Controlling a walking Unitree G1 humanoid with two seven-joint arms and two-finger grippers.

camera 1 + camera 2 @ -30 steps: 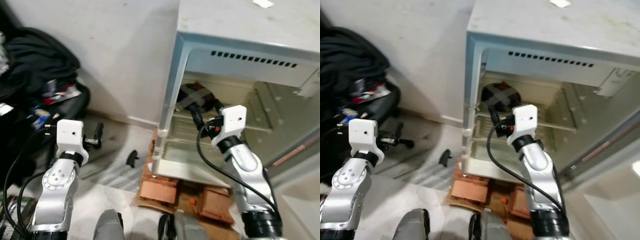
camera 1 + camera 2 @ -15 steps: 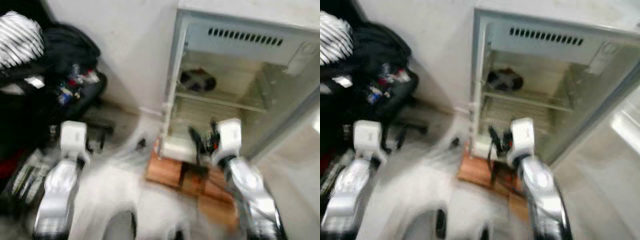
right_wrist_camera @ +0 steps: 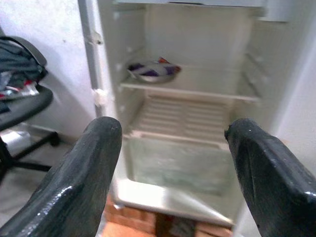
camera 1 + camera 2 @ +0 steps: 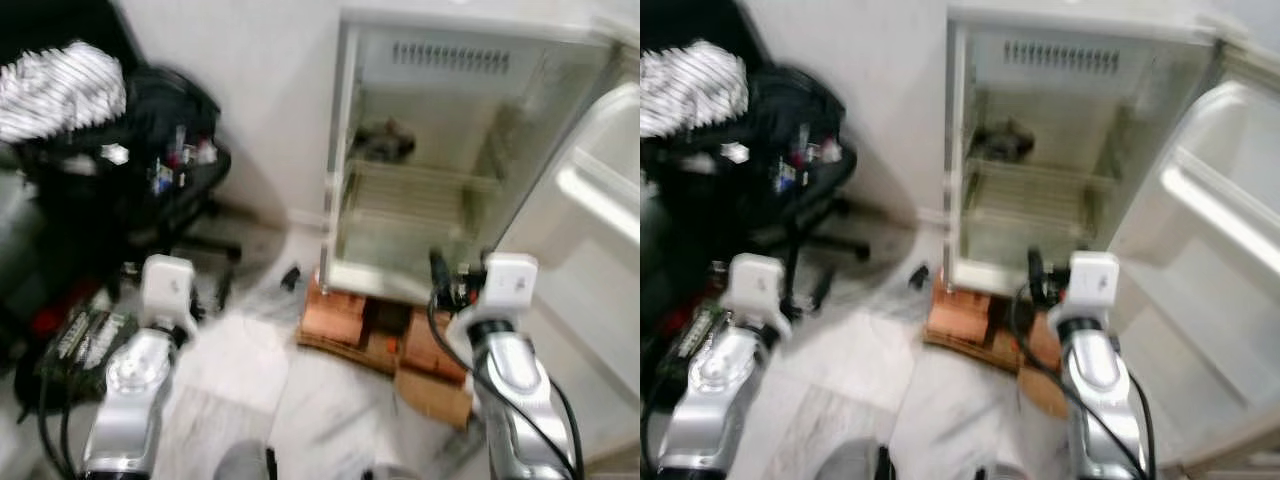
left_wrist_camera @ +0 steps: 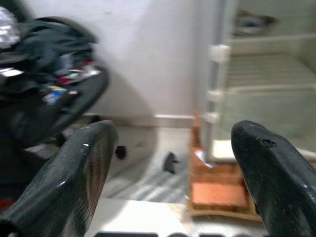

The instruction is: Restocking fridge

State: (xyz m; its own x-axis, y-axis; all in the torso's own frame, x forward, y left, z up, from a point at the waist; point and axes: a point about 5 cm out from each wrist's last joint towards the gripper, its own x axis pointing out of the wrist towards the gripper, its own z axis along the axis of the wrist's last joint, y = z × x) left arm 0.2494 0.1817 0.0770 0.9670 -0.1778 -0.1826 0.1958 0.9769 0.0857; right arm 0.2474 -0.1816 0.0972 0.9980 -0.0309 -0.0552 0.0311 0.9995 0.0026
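Barely begun, by the look of it: fridge (image 4: 430, 160) standing open at the far right on bricks (image 4: 345, 325), one wrapped packet (image 3: 152, 69) on its upper shelf (image 3: 190, 94), lower racks bare. Right gripper (image 3: 170, 163) and left gripper (image 5: 170, 163) both empty, fingers apart; more stock to fetch.

White fridge (image 4: 1080, 60), orange-brown bricks (image 4: 345, 322), black chair (image 4: 160, 200), striped black-and-white cloth (image 4: 60, 90)
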